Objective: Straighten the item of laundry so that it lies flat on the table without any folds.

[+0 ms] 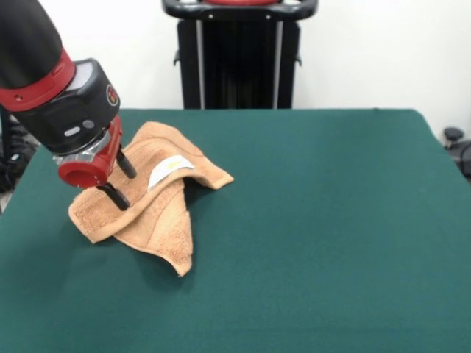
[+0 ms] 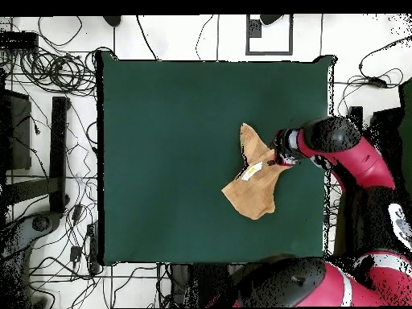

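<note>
The item of laundry (image 1: 158,217), a light orange-tan towel, lies crumpled and folded over itself on the left part of the green table (image 1: 316,220). Its white care label (image 1: 169,171) faces up near the top fold. My gripper (image 1: 126,190) hangs tilted over the towel's left side, open, its two black fingertips (image 1: 120,203) spread apart and some way above the cloth. From overhead the towel (image 2: 253,181) sits right of the table's (image 2: 177,137) middle, with the gripper (image 2: 278,159) at its right edge.
The red and black arm (image 2: 346,149) reaches in over the table's right edge in the overhead view. A black stand (image 1: 239,55) rises behind the table's far edge. Cables and frames (image 2: 48,121) lie on the floor beside the table.
</note>
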Tool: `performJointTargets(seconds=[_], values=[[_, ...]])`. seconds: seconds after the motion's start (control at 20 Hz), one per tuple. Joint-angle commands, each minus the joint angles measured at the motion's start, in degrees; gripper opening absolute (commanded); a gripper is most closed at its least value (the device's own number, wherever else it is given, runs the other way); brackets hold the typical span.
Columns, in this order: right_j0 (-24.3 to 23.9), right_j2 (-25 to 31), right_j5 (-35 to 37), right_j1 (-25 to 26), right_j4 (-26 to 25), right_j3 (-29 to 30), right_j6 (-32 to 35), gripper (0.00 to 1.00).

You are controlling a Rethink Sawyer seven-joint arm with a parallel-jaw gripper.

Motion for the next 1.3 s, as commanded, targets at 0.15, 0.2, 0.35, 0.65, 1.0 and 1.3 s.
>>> performJointTargets(seconds=[0.15, 0.2, 0.35, 0.65, 1.0, 1.3], values=[[5.3, 5.9, 6.8, 3.4, -1.0, -5.4, 0.2, 1.0], [5.5, 6.0, 6.6, 3.9, -0.7, -5.9, 0.5, 1.0], [6.2, 6.0, 5.3, 5.1, 0.2, -7.2, 2.0, 1.0], [5.8, 5.6, 6.1, 5.1, 0.3, -7.1, 0.8, 1.0], [4.9, 5.2, 6.9, 5.3, -0.9, -6.9, -2.0, 1.0], [2.2, 6.8, 6.9, 6.4, -1.5, -4.1, -6.9, 1.0]])
